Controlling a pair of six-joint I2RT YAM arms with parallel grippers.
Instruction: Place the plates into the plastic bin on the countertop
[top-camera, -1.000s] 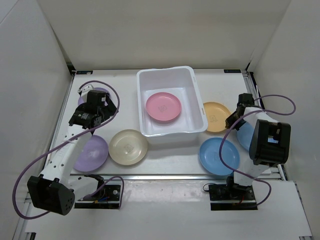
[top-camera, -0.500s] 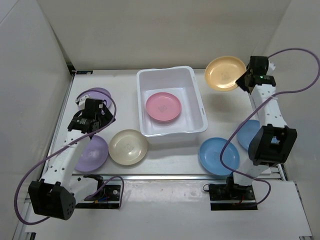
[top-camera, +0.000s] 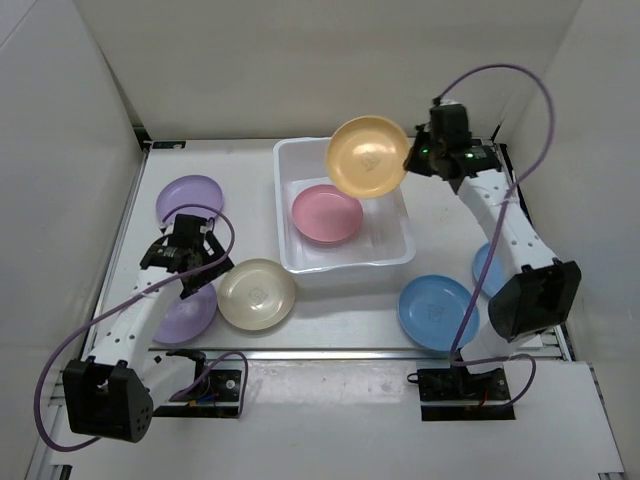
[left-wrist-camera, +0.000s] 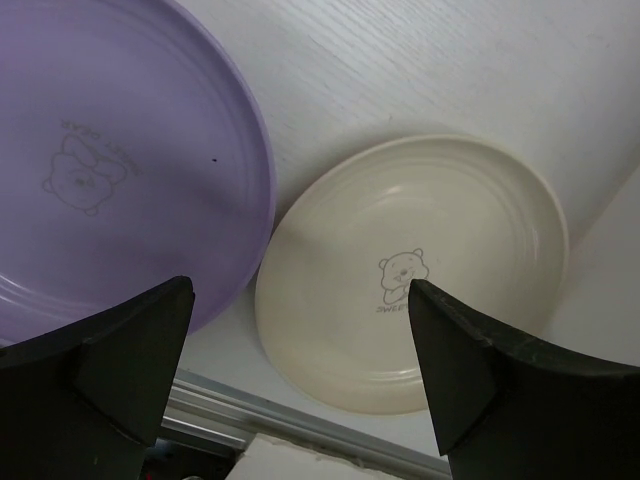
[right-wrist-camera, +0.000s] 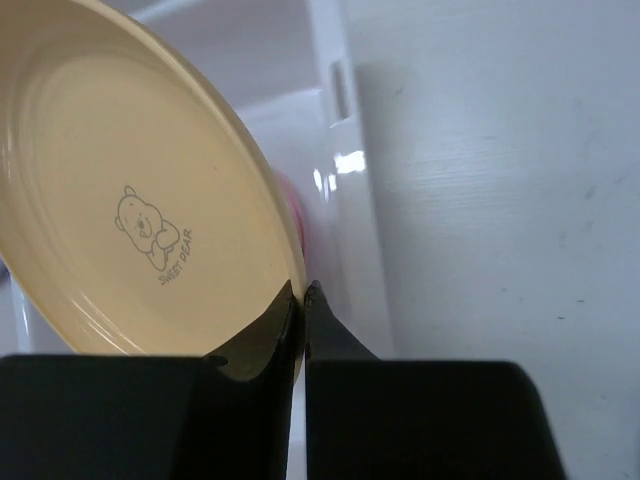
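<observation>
Right tool (right-wrist-camera: 303, 295) pinches the tilted yellow-orange plate (top-camera: 368, 156) by its rim over the white bin (top-camera: 345, 268), so a slip could drop it outside; left tool (left-wrist-camera: 300, 290) gapes empty.

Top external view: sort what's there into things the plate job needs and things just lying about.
Job: white bin; pink plate inside it; yellow-orange plate in the right tool; cream plate; far purple plate; near purple plate; near blue plate; right blue plate.
Not part of it: purple cables; front metal rail; enclosure walls.

Bear prints mark the yellow-orange plate (right-wrist-camera: 130, 200), purple plate (left-wrist-camera: 110, 170) and cream plate (left-wrist-camera: 410, 270)
</observation>
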